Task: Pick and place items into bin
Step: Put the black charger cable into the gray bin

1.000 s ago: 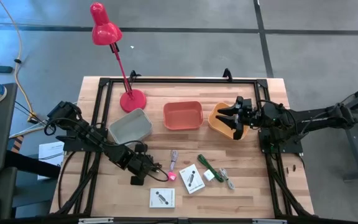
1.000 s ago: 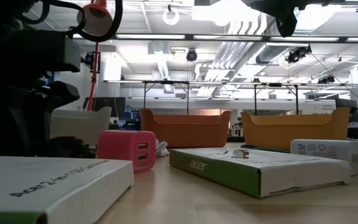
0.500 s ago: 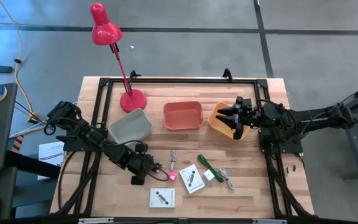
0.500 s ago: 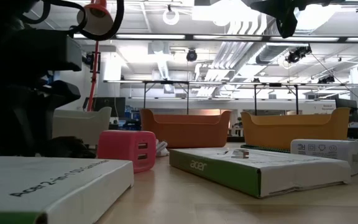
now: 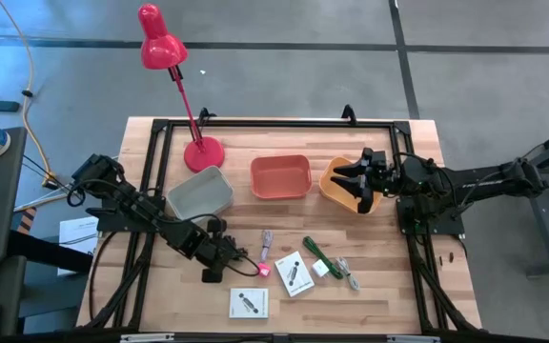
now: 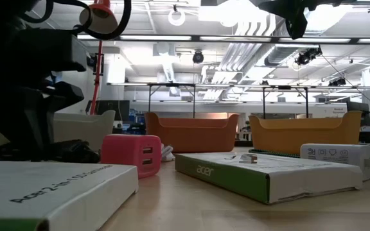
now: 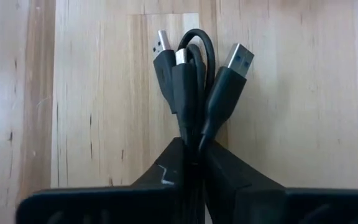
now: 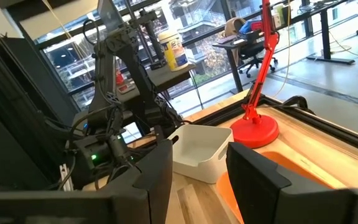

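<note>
Black cable [image 7: 194,81], bundled into a loop with three plug ends showing, lies on the wooden table [image 5: 389,295] and is pinched between the closed fingers of the left gripper [image 5: 240,265]. We take the pink block [image 5: 263,270] as our landmark: the cable sits just beside it, on the side towards the left arm, and the grey bin [image 5: 200,192] stands well beyond it towards the far edge of the table.

We judge the cable to be light, soft and floppy. The strands are held near the middle of the bundle, so the free plugs will likely droop and swing once lifted, and a loose strand could slip from the pinch; a hold across all strands at once is the safer one.

On the other side of the pink block lie a white box [image 5: 249,303], a bundled green cable [image 5: 315,250] and small pieces that we cannot tell apart; a second white box lies on the block's near side.

Far from the pink block, the right gripper [image 5: 358,181] waits above the orange bin [image 5: 343,181], its fingers parted and holding nothing. A red bin [image 5: 280,176] stands between the grey and orange ones.
</note>
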`<state>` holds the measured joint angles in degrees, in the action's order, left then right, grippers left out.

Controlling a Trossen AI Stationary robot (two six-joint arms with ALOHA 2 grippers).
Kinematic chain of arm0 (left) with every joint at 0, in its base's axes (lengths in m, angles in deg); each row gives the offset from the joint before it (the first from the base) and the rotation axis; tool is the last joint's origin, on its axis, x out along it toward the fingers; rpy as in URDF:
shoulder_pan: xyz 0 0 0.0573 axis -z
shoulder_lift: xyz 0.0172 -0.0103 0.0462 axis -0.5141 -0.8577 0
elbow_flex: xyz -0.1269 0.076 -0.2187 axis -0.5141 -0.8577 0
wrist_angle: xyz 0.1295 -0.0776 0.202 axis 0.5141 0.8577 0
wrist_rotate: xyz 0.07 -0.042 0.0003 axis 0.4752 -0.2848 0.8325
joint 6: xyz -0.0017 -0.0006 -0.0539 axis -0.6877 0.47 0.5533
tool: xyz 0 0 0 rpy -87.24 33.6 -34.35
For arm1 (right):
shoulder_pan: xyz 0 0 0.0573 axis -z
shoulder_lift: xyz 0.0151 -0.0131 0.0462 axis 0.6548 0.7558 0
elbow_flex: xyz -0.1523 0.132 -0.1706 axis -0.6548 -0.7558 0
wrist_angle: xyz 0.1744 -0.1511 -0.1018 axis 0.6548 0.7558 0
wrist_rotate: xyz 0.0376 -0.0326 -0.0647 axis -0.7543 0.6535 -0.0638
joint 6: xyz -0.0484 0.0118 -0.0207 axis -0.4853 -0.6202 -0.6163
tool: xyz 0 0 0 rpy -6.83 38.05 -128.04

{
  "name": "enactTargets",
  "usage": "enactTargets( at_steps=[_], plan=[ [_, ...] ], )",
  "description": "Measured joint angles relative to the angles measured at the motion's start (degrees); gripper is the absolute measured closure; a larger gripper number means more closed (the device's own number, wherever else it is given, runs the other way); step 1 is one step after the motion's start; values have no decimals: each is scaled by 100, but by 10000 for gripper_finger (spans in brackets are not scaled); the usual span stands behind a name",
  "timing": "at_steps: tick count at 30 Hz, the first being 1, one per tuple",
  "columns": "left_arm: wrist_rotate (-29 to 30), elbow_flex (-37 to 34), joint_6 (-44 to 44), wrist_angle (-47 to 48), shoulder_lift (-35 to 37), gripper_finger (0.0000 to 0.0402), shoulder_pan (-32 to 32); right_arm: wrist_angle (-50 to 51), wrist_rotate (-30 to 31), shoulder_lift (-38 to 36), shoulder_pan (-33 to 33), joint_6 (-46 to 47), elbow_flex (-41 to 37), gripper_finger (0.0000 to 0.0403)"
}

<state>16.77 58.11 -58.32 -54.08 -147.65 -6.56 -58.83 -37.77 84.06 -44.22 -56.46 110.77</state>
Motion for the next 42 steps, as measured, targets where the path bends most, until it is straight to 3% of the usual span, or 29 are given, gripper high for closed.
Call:
enactTargets(
  at_steps=[11,17,22,33,42],
  plan=[
    [-84,7,156,-212,277,363,-2,90,66,2,0,0,0,261],
    [311,7,168,-224,842,387,-2,125,216,2,-2,0,0,261],
    [790,7,191,44,1451,385,-6,125,222,2,-2,-25,0,261],
    [1279,11,325,2062,3251,389,-633,171,227,2,-1,-12,0,261],
    [1314,1,176,4101,3606,371,-1477,218,226,2,0,105,0,261]
  ],
)
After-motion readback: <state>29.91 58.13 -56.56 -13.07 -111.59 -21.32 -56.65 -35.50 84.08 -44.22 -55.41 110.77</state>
